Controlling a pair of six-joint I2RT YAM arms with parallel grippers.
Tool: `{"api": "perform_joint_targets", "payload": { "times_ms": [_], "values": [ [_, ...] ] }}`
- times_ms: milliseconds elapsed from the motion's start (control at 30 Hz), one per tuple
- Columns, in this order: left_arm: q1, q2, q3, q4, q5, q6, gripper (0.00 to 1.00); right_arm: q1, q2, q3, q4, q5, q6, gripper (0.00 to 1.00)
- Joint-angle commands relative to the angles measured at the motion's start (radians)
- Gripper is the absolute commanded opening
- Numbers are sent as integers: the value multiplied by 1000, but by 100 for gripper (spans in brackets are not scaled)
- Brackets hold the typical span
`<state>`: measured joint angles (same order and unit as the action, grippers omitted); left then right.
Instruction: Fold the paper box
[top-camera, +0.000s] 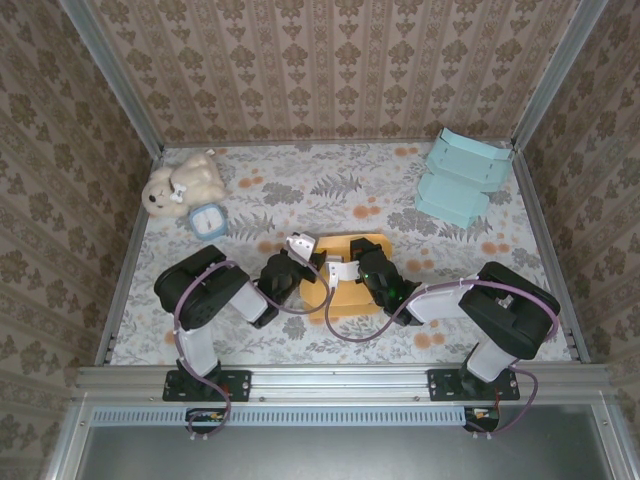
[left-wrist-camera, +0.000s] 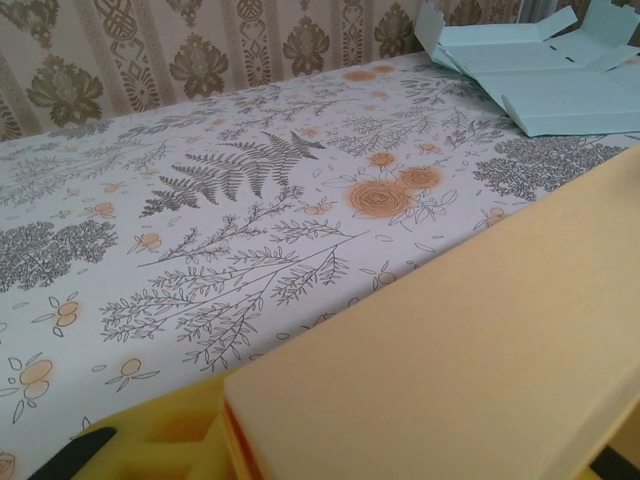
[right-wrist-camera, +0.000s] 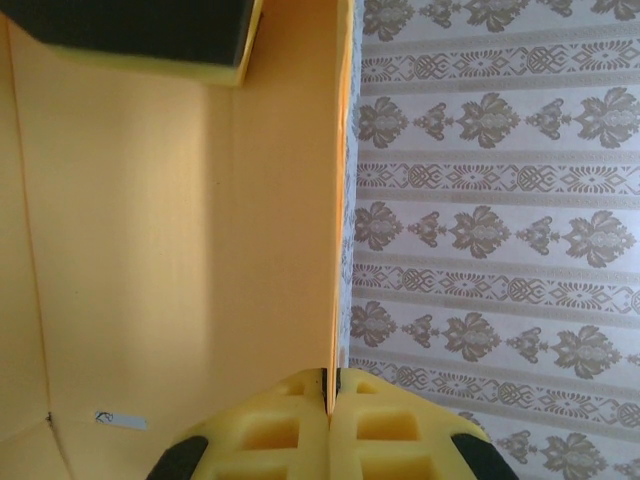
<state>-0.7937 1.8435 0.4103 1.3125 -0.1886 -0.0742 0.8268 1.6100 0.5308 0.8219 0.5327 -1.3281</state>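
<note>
The orange paper box (top-camera: 348, 298) lies partly folded at the table's middle, between both arms. My right gripper (right-wrist-camera: 328, 395) is shut on the edge of an upright box wall (right-wrist-camera: 290, 200), with the yellow pads pressed together on it. In the top view the right gripper (top-camera: 347, 270) reaches in from the right. My left gripper (top-camera: 315, 263) meets the box from the left. In the left wrist view a broad orange panel (left-wrist-camera: 470, 350) lies across the jaws. One yellow pad (left-wrist-camera: 150, 440) shows at the bottom left, and the grip itself is hidden.
A light-blue unfolded box (top-camera: 462, 175) lies at the back right, also seen in the left wrist view as a blue box (left-wrist-camera: 540, 70). A plush bear (top-camera: 180, 185) and a small blue clock (top-camera: 208, 220) sit at the back left. Patterned walls enclose the table.
</note>
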Motion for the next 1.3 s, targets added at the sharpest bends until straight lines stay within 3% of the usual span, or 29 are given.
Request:
{"api": "perform_joint_targets", "payload": {
  "times_ms": [0,200,367,500,633,833,1000,1267],
  "values": [
    [0,-19,-30,-11,-86,-15,30,12,32,1,-108,-37,25,0],
    [2,-33,-43,-79,-203,-26,21,8,34,8,-106,-23,32,0],
    [-32,-62,6,-251,-444,-78,4,6,40,17,-92,20,33,0],
    [-41,-94,60,-410,-557,-151,2,5,51,27,-89,48,33,0],
    [-43,-125,90,-488,-497,-190,6,3,66,42,-91,68,44,0],
    [-47,-179,82,-508,-272,-206,30,-8,63,60,-116,90,94,0],
    [-55,-271,53,-579,-214,-262,32,-16,53,76,-156,105,136,0],
    [-91,-389,10,-683,-208,-305,35,-18,36,87,-188,104,168,0]
  ]
}}
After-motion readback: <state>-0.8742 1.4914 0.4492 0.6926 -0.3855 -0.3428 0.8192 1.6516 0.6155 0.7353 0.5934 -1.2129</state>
